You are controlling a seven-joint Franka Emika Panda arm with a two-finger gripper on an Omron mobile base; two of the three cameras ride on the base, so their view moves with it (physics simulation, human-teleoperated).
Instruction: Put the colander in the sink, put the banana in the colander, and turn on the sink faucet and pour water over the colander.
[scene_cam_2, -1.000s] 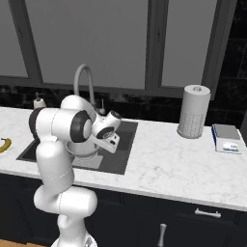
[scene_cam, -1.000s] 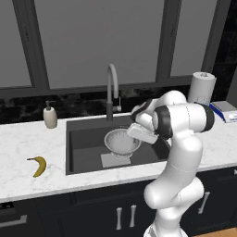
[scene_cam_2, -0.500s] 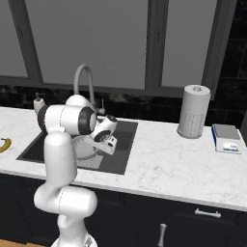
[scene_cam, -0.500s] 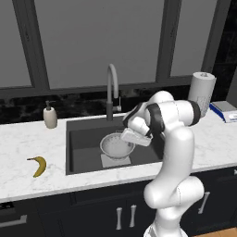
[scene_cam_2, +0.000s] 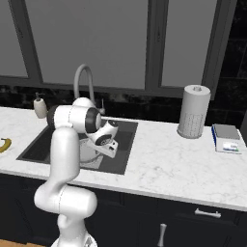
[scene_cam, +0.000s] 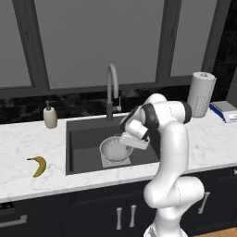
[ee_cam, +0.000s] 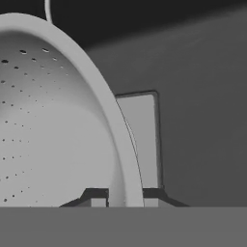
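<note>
Gripper (ee_cam: pixel 125 195) is clamped on the colander (scene_cam: pixel 115 149) rim, seen close in the hand view; left base view shows it inside the sink (scene_cam: pixel 83 139), banana (scene_cam: pixel 38 165) lower left.

a white soap dispenser (scene_cam: pixel 50 116) stands on the marble counter (scene_cam: pixel 18 152), well off to the hand's left by the back wall. a paper towel roll (scene_cam: pixel 201 94) stands upright well to the hand's right, and just beyond it lies a flat blue-edged scale (scene_cam_2: pixel 226 138). dark windows (scene_cam: pixel 97 41) rise behind.
</note>
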